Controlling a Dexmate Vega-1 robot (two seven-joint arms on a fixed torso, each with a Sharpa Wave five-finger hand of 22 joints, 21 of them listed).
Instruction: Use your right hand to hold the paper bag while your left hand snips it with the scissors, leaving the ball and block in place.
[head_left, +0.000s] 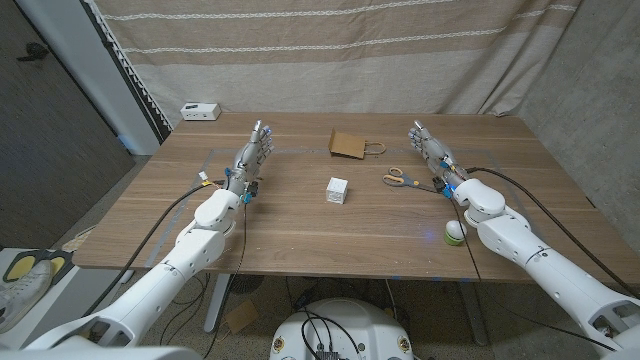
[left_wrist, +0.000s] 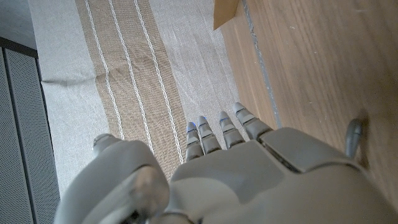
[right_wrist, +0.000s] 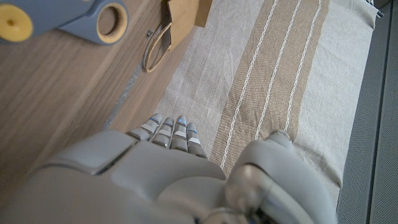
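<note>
A small brown paper bag (head_left: 349, 145) with a loop handle lies at the far middle of the table; its corner (left_wrist: 225, 12) and its handle end (right_wrist: 177, 18) show in the wrist views. Scissors (head_left: 402, 179) with blue and yellow handles (right_wrist: 62, 18) lie to the right of the bag, just left of my right hand (head_left: 430, 147). A white block (head_left: 336, 190) stands in the table's middle. A pale green ball (head_left: 454, 232) sits at the near right beside my right forearm. My left hand (head_left: 254, 150) is at the left, fingers straight, holding nothing. Both hands are open (left_wrist: 217, 134) (right_wrist: 168, 134).
A small white box (head_left: 200, 111) sits at the table's far left corner. A striped beige curtain (head_left: 330, 50) hangs behind the table. Cables run along both forearms. Blue tape marks dot the wooden tabletop (head_left: 300, 230).
</note>
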